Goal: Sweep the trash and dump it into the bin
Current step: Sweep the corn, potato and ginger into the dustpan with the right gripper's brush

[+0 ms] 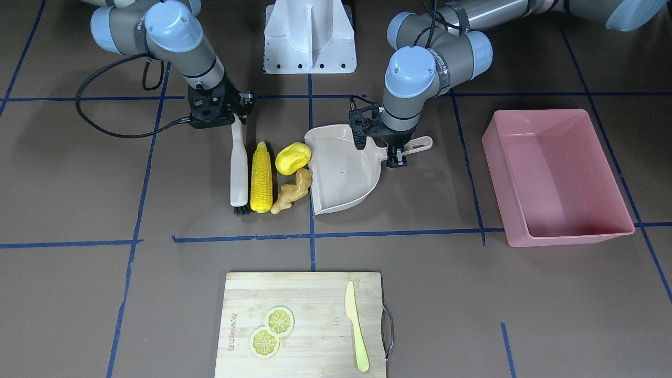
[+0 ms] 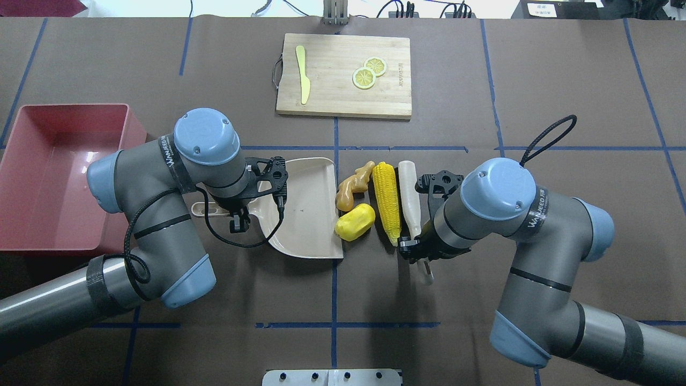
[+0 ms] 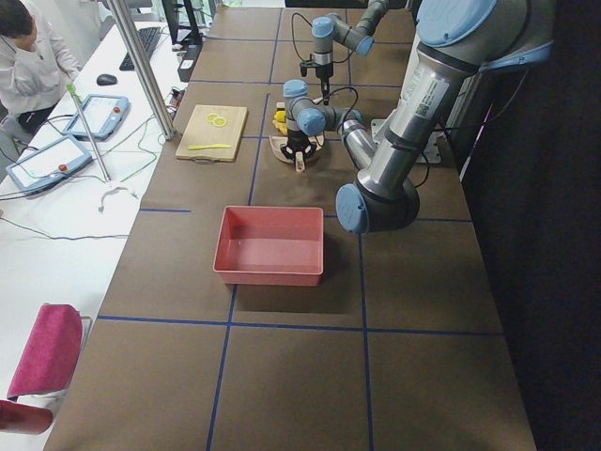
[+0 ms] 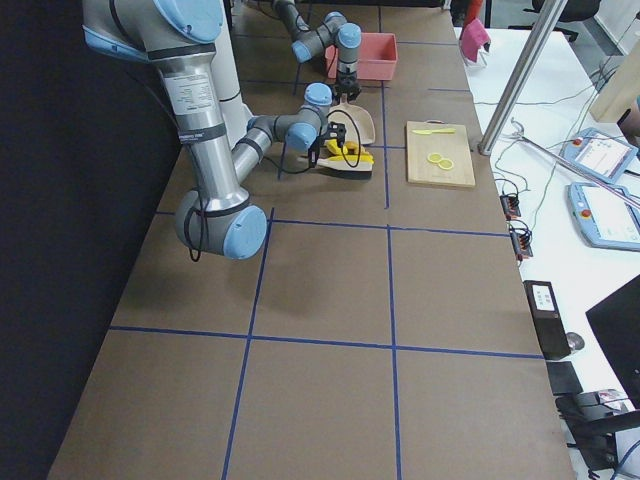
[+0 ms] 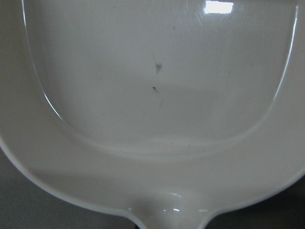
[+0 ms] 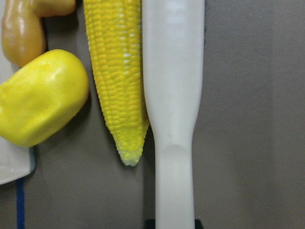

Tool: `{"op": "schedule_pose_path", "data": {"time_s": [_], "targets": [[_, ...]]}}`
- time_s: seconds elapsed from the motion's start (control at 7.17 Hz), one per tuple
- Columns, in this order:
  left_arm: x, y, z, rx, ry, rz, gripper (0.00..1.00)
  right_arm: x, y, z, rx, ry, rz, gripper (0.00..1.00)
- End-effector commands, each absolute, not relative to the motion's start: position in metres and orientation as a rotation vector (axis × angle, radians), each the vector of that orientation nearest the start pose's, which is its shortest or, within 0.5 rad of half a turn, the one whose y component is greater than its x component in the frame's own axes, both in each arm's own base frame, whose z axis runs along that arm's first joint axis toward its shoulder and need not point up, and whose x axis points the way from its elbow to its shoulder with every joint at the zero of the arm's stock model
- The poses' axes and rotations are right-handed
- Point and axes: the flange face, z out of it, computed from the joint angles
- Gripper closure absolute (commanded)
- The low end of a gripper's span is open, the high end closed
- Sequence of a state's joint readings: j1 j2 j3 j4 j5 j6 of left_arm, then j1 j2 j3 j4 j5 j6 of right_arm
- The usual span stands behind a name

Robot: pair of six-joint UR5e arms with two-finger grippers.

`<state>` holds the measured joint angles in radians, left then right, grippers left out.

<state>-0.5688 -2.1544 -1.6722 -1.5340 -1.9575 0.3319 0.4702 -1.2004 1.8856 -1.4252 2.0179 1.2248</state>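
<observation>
A robotics lab is indicated: two robot arms (image 2: pixel 161 177) are mounted at a long table (image 3: pixel 282 376) covered in brown sheeting and marked with a blue tape grid (image 4: pixel 390 290). Teach pendants (image 3: pixel 47 162) and a seated operator (image 3: pixel 28 56) are seen at a white side desk (image 3: pixel 75 263).

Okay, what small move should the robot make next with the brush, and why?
Probably push the brush sideways toward the dustpan. The right gripper holds it against the corn cob, with the yellow lump and ginger root at the pan's open edge; the left gripper grips its handle.
</observation>
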Motion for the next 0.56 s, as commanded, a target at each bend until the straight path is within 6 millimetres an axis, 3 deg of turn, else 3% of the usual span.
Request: {"op": "schedule_pose_path", "data": {"time_s": [0.0, 0.42], "targets": [[0.52, -0.445, 0.275, 0.538, 0.602, 1.39, 0.88, -0.506, -0.35, 0.274, -0.068, -0.937, -0.064, 1.0], [0.535, -0.444, 0.266, 0.52, 0.615, 1.358, 0.88, -0.518, -0.341, 0.248, -0.083, -0.971, -0.051, 1.0]]}}
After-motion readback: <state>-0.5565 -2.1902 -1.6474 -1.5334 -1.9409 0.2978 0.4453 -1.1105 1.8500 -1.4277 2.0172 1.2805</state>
